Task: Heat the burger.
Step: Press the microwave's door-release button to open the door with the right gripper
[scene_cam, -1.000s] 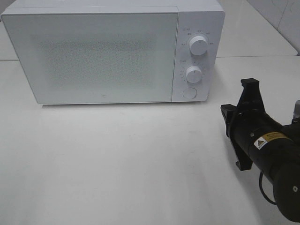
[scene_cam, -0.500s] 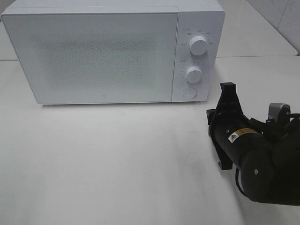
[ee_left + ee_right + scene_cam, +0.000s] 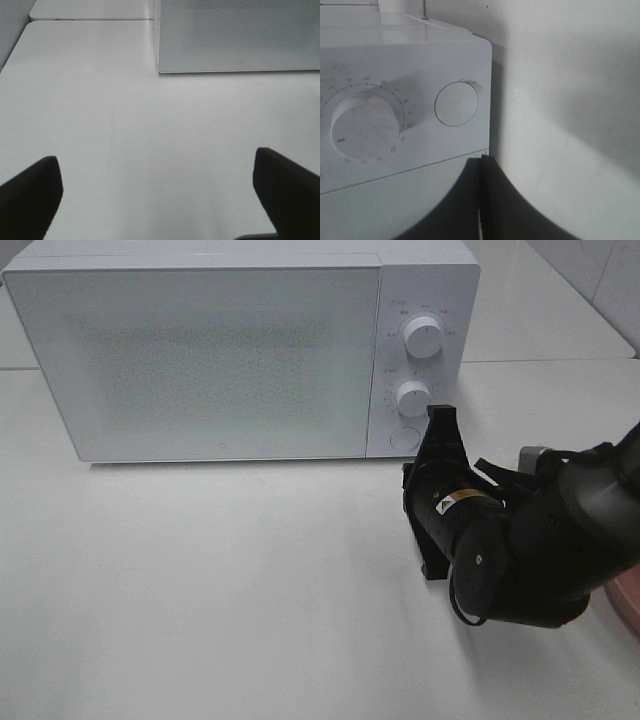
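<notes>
The burger is not in any view. The white microwave (image 3: 200,350) stands at the back of the table with its door closed. My right gripper (image 3: 441,422) is shut and empty, its tip just right of the round door button (image 3: 404,438). In the right wrist view the closed fingertips (image 3: 482,162) sit close to that button (image 3: 456,103), apart from it. My left gripper (image 3: 157,192) is open and empty above bare table, with the microwave's left corner (image 3: 165,50) ahead of it. It does not show in the exterior view.
Two white dials (image 3: 424,337) (image 3: 412,398) sit above the button; the lower dial also shows in the right wrist view (image 3: 365,127). A pink plate's edge (image 3: 626,606) peeks from behind the right arm. The white table (image 3: 200,580) stretches before the microwave.
My right arm has moved left and toward the microwave, bringing its shut gripper from the table's right side up to the control panel near the round button.
</notes>
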You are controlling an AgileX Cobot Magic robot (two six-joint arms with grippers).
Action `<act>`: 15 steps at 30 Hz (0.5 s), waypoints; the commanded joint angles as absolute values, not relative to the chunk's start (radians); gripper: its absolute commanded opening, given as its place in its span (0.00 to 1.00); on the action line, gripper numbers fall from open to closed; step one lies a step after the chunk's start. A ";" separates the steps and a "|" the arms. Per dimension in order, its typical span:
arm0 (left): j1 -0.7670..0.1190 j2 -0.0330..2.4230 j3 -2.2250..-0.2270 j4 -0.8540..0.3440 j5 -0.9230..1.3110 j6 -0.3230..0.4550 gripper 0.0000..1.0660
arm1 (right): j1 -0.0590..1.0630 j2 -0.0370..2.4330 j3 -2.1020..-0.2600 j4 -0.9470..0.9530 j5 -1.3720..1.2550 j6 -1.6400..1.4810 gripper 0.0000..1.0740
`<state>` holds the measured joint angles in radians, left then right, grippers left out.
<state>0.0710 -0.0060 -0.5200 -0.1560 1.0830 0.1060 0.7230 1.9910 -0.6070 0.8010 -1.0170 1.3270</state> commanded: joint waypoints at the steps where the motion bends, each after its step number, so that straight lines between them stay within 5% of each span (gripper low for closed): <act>1: 0.074 -0.031 -0.517 -0.157 1.070 0.104 0.91 | 0.682 1.996 -0.649 0.787 -0.994 1.317 0.00; 15: 0.074 -0.031 -0.517 -0.158 1.070 0.102 0.91 | 0.616 2.057 -0.749 0.716 -0.942 1.330 0.00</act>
<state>0.0710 -0.0060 -0.5200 -0.1560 1.0830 0.1060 0.6200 2.0410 -0.7250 0.7380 -0.9560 1.3210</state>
